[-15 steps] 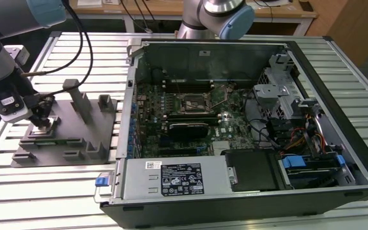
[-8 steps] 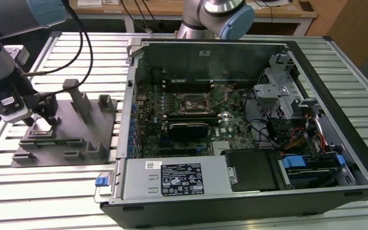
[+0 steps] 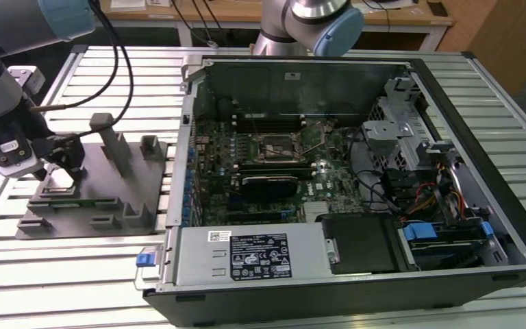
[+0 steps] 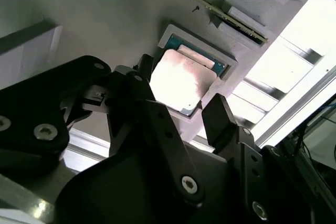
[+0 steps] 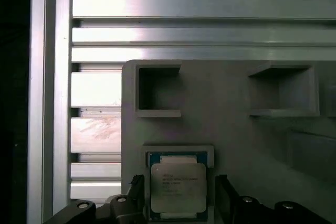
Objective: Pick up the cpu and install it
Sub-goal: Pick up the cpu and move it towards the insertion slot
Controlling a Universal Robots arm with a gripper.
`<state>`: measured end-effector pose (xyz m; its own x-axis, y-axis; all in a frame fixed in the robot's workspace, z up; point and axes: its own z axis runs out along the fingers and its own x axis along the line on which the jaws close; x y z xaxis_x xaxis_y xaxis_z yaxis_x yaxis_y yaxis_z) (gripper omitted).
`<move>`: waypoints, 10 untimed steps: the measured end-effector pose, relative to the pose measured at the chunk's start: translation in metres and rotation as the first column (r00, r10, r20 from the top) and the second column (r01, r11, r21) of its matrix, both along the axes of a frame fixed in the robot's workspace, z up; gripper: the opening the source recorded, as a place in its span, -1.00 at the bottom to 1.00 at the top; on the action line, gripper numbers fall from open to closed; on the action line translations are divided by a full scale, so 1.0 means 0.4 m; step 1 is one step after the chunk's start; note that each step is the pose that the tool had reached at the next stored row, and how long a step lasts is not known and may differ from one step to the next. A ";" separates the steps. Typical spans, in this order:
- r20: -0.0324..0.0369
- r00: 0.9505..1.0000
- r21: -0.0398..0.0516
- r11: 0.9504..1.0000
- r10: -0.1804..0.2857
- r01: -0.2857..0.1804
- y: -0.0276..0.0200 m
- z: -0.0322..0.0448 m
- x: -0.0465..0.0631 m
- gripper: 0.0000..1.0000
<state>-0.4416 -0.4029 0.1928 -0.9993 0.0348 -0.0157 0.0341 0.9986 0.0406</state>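
The cpu [image 5: 177, 188] is lying in a square pocket of the gray fixture [image 5: 226, 135], with the gripper [image 4: 181, 85] hovering over it, fingers [image 4: 220, 116] spread astride. Upright posts [image 3: 115, 140] are rising from the fixture nearby, and a computer case [image 3: 446, 205] is sitting beside it.

The exterior view looks steeply down on the table [image 3: 62, 274] from afar, the case [image 3: 482, 103] toward the exterior view's right, the fixture [image 3: 107, 186] toward its left. Both wrist views look down past the gripper [image 4: 181, 85], close above that fixture, sharing the cpu [image 5: 177, 187].
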 end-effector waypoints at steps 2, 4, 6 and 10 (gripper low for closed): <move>0.000 1.000 0.000 1.000 -0.006 0.006 0.000 -0.003 0.000 0.29; 0.000 1.000 0.000 1.000 -0.006 0.006 0.000 -0.008 0.000 0.29; 0.000 1.000 0.000 1.000 -0.001 0.001 0.000 -0.011 0.000 0.29; 0.000 1.000 0.000 1.000 0.026 -0.026 0.000 -0.015 0.000 0.29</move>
<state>-0.4417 -0.4028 0.1869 -0.9998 0.0086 -0.0157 0.0080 0.9991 0.0406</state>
